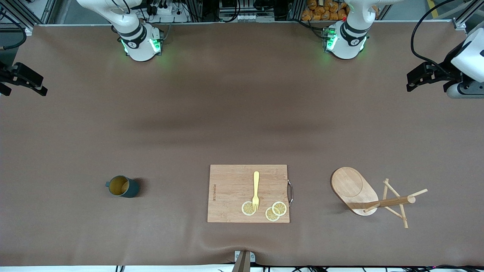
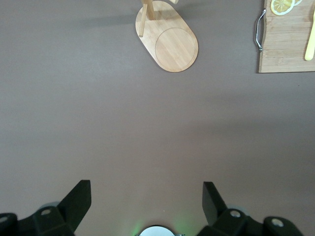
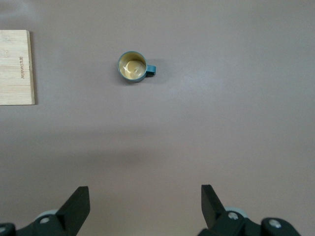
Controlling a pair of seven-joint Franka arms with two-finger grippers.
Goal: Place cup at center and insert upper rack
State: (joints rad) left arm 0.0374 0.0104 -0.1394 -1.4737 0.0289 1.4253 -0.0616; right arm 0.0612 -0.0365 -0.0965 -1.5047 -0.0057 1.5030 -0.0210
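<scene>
Both jaws gape empty: right gripper (image 3: 145, 206) waits high up, far from cup (image 1: 121, 186), left gripper (image 2: 147, 204) high up, far from seemingly upright rack (image 1: 372, 198), nothing begun.

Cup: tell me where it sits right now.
In the front view the cup stands upright on the brown table cover toward the right arm's end, beside the cutting board and apart from it, untouched by either gripper.

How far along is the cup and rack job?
Nothing looks done yet. The cup stands toward the right arm's end of the table, not at the center; the rack stands beside the board, toward the left arm's end. Nothing is in hand: left gripper and right gripper are open and empty, both arms waiting. Both steps remain.
</scene>
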